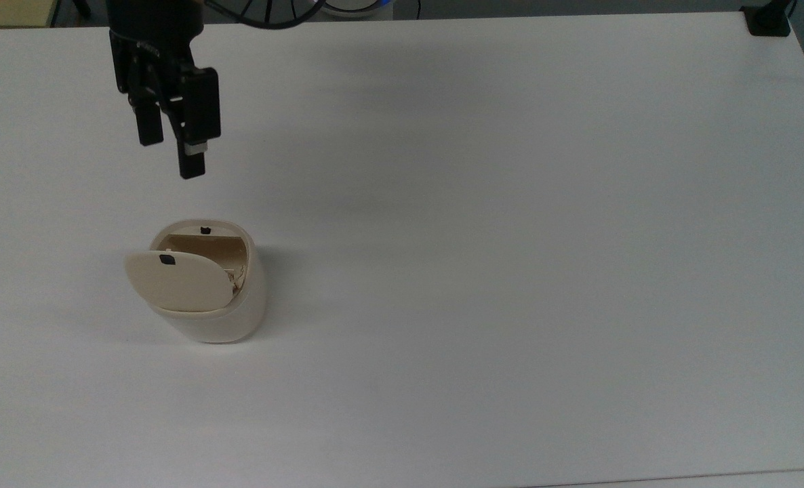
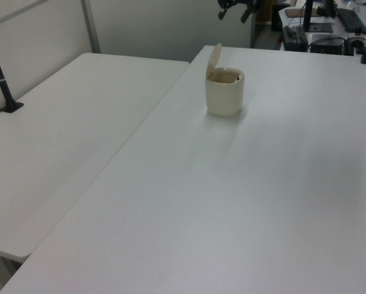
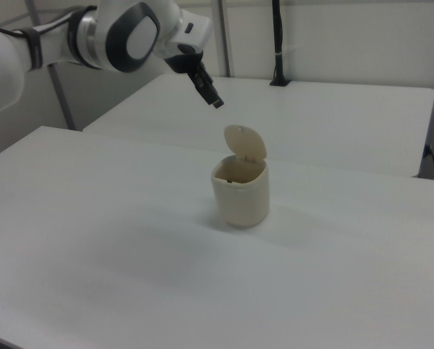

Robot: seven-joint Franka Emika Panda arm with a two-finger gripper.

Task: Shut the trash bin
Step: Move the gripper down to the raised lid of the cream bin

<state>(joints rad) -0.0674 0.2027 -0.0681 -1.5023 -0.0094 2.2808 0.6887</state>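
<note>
One trash bin (image 1: 215,318), lid raised, sits below the spread-fingered, empty tool (image 1: 170,157).

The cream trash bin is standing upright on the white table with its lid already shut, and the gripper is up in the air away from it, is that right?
Not quite. The trash bin stands upright on the white table, and the gripper hangs in the air clear of it, but the lid is open, tilted up on its hinge. The right view shows this plainly.

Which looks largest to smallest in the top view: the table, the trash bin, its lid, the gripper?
1. table
2. trash bin and gripper: look alike, and the gripper hangs nearer the camera, so I do not rank them.
3. lid
</note>
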